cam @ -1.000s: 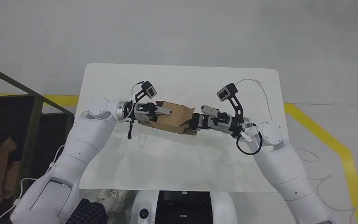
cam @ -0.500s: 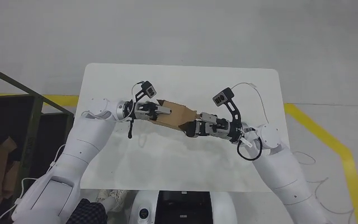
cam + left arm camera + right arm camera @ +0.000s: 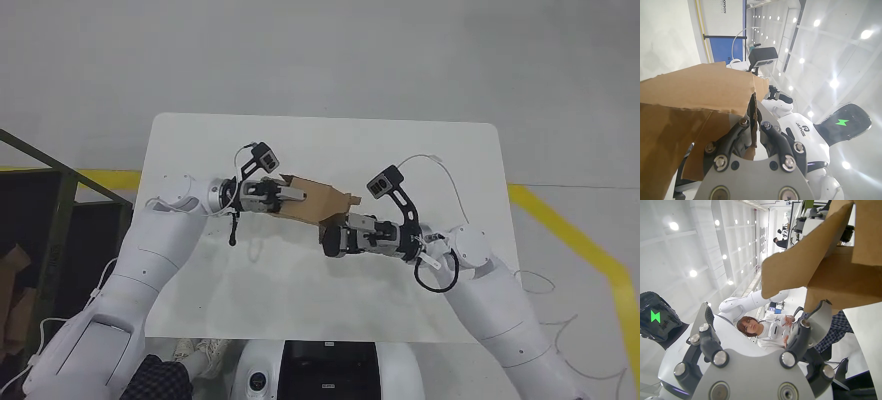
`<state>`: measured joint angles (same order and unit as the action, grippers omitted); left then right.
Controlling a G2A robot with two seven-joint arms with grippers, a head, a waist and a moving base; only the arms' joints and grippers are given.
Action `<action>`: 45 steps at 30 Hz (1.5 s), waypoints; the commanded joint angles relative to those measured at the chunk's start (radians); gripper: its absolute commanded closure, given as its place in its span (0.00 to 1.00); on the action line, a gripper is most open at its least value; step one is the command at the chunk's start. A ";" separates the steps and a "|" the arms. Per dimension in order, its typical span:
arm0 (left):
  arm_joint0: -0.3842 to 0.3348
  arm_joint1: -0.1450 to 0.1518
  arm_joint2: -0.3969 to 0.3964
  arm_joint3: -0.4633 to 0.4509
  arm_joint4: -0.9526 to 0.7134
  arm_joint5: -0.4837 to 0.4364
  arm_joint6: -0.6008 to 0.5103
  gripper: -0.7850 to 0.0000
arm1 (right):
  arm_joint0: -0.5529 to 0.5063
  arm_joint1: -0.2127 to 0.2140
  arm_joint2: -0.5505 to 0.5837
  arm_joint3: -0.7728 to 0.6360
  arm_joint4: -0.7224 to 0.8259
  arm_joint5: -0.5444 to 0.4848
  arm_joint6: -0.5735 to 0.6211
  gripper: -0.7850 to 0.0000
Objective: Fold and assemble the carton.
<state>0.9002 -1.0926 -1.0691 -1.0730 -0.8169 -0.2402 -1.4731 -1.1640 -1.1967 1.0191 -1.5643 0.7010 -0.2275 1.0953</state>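
A brown cardboard carton (image 3: 316, 200), partly opened with loose flaps, hangs over the middle of the white table (image 3: 400, 145). My left gripper (image 3: 282, 196) holds its left end. In the left wrist view the left gripper (image 3: 753, 121) is shut on a thin torn flap of the carton (image 3: 696, 91). My right gripper (image 3: 331, 240) sits just under the carton's right end, toward the table's front. In the right wrist view that gripper (image 3: 762, 312) stands open, and one finger (image 3: 820, 313) touches the underside of the carton (image 3: 838, 275). The other finger is well apart.
A dark metal rack (image 3: 40, 215) stands off the table's left side. A yellow floor line (image 3: 565, 225) runs past the right side. A white cable (image 3: 440, 160) loops above the right arm. Bare tabletop lies along the back and front.
My right gripper has slid left and toward the table's front, from the carton's right end to beneath it. The carton's right end has stayed about where it was. The left gripper has stayed put.
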 commanded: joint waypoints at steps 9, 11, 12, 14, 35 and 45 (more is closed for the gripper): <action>0.000 -0.007 -0.001 -0.007 -0.007 0.003 0.003 1.00 | 0.012 -0.016 -0.048 -0.002 -0.003 -0.009 -0.045 0.00; 0.000 -0.008 0.000 -0.009 -0.009 0.003 0.000 1.00 | 0.016 -0.019 -0.055 0.000 -0.006 -0.011 -0.056 0.00; 0.000 -0.008 -0.001 -0.010 -0.009 0.004 -0.001 1.00 | 0.018 -0.021 -0.058 0.001 -0.010 -0.015 -0.064 0.00; 0.001 -0.009 -0.003 -0.011 -0.010 0.004 -0.003 1.00 | 0.020 -0.023 -0.062 0.004 -0.018 -0.018 -0.078 0.00; 0.015 -0.007 -0.034 0.003 0.005 0.021 -0.027 1.00 | -0.034 -0.005 0.046 0.004 0.005 -0.017 -0.052 0.00; 0.025 -0.009 -0.028 -0.014 0.004 0.049 -0.048 1.00 | 0.004 -0.011 0.059 0.053 0.017 -0.041 -0.073 0.00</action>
<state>0.9249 -1.1017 -1.0979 -1.0862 -0.8129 -0.1965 -1.5175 -1.1647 -1.2081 1.0727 -1.5180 0.7168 -0.2649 1.0248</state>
